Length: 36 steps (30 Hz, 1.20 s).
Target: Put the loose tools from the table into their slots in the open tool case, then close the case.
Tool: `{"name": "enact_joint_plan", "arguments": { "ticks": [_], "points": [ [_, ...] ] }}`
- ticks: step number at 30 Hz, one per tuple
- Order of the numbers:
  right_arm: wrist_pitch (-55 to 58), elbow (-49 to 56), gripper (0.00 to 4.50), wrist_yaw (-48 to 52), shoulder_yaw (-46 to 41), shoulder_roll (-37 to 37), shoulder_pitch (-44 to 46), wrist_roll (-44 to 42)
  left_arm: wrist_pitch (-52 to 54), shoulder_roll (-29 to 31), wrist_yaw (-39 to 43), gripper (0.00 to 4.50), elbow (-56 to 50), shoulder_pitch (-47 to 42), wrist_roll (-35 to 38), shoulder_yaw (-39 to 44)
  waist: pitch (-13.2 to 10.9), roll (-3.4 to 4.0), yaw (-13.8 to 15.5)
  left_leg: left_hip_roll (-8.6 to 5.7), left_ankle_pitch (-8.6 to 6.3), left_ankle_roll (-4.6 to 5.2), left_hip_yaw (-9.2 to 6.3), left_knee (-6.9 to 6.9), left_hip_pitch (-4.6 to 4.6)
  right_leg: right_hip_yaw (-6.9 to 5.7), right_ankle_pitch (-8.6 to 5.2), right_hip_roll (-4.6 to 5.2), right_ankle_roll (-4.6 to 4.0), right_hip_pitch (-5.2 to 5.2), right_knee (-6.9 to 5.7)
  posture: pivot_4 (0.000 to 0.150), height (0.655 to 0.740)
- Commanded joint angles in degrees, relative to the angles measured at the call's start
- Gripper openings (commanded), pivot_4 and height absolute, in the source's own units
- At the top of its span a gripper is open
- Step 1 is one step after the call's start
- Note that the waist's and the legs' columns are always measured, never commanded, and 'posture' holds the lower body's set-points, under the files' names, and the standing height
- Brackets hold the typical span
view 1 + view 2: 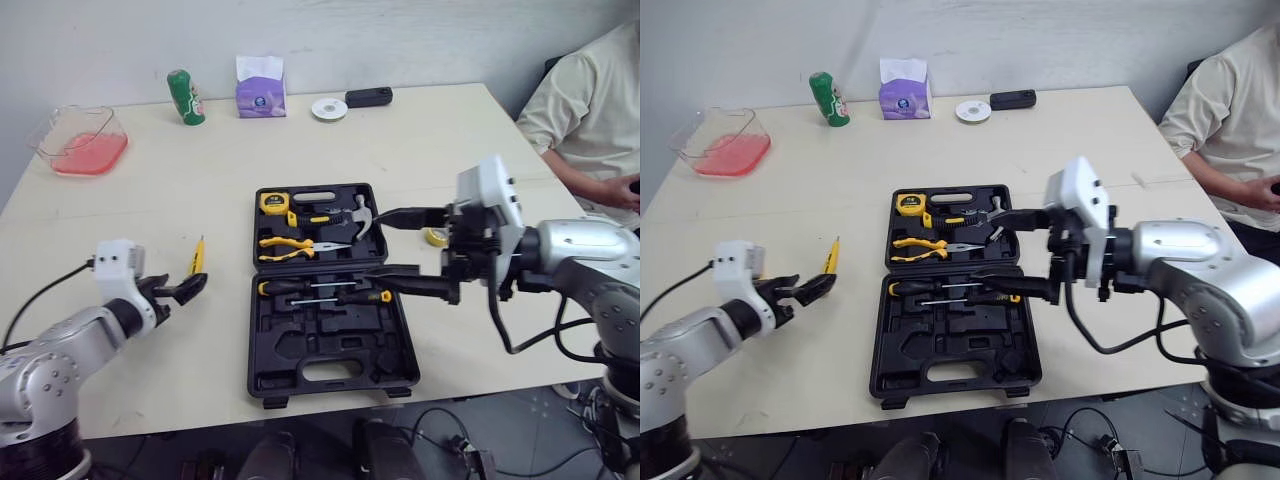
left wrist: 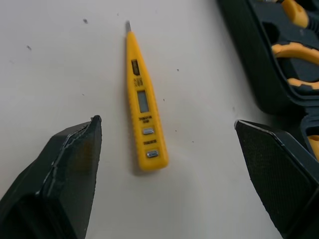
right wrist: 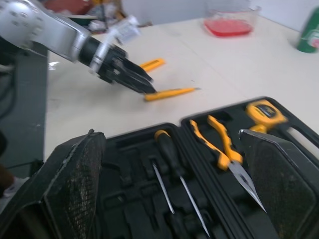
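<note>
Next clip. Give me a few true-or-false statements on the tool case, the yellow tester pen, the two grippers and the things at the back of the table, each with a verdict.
1. The tool case lies open on the table. True.
2. The left gripper is shut on the yellow tester pen. False: its fingers are spread and the pen lies flat on the table, ungrasped.
3. The pliers sit inside the case. True.
4. The green can stands on the robot's right of the tissue box. False: it stands on the box's left.
5. The right gripper holds a screwdriver. False: it is open and empty above the case.
</note>
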State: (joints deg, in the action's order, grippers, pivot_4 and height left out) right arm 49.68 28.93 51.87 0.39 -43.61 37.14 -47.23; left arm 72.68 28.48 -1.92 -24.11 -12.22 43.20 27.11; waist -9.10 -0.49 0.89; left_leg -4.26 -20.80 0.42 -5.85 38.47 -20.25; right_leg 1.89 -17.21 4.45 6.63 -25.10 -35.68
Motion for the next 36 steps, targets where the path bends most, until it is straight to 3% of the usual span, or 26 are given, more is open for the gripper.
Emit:
{"name": "enact_joint_plan", "arguments": {
  "ticks": [1,8,22,25,32,36],
  "points": [
    [-2.81,-0.20,4.45,1.41,2.62,1.82,2.40,1.67,-1.27,-1.24,-2.97,4.50,-0.41,-2.15,-4.60,-4.05,-0.01,-0.02,0.08,-0.02,0.00,0.00,0.02,0.15,-0.14,-0.02,0.00,0.01,0.00,-0.16,-0.07,0.150,0.7400],
    [-4.33,-1.99,4.45,1.28,4.47,4.85,3.26,3.76,-0.47,-2.85,-4.92,4.50,2.36,-3.87,-11.18,-8.01,-0.01,-0.05,0.36,-0.03,-0.02,-0.02,0.08,0.46,-0.17,0.00,0.01,0.03,-0.01,-0.24,-0.34,0.150,0.7400],
    [-5.71,-3.47,4.45,2.17,5.14,5.78,3.86,6.00,1.79,-12.26,-8.09,4.50,6.98,-9.96,-17.40,-5.68,0.01,-0.04,0.67,-0.05,0.00,-0.04,0.07,0.57,-0.16,-0.03,0.03,0.04,-0.03,-0.22,-0.45,0.150,0.7400],
    [-5.28,-3.12,4.50,1.82,4.63,5.75,3.66,5.53,3.51,-12.67,-8.13,3.75,6.96,-10.24,-18.50,-5.06,0.01,-0.04,0.62,-0.05,0.00,-0.04,0.06,0.57,-0.16,-0.03,0.03,0.04,-0.02,-0.22,-0.46,0.150,0.7400],
    [-5.10,-2.77,4.50,1.48,4.23,5.16,3.00,5.56,3.42,-7.87,-4.05,0.61,6.86,-10.61,-19.71,-4.63,0.01,-0.04,0.61,-0.06,0.00,-0.04,0.07,0.56,-0.17,-0.03,0.03,0.04,-0.02,-0.22,-0.41,0.150,0.7400],
    [-4.68,-1.82,4.50,1.34,3.33,4.22,1.82,5.02,-1.45,1.93,4.27,0.52,6.30,-9.39,-20.05,-6.43,-0.02,-0.07,0.37,-0.05,-0.01,-0.04,0.06,0.52,-0.19,-0.02,0.03,0.03,-0.02,-0.26,-0.40,0.150,0.7400]
  ]
}}
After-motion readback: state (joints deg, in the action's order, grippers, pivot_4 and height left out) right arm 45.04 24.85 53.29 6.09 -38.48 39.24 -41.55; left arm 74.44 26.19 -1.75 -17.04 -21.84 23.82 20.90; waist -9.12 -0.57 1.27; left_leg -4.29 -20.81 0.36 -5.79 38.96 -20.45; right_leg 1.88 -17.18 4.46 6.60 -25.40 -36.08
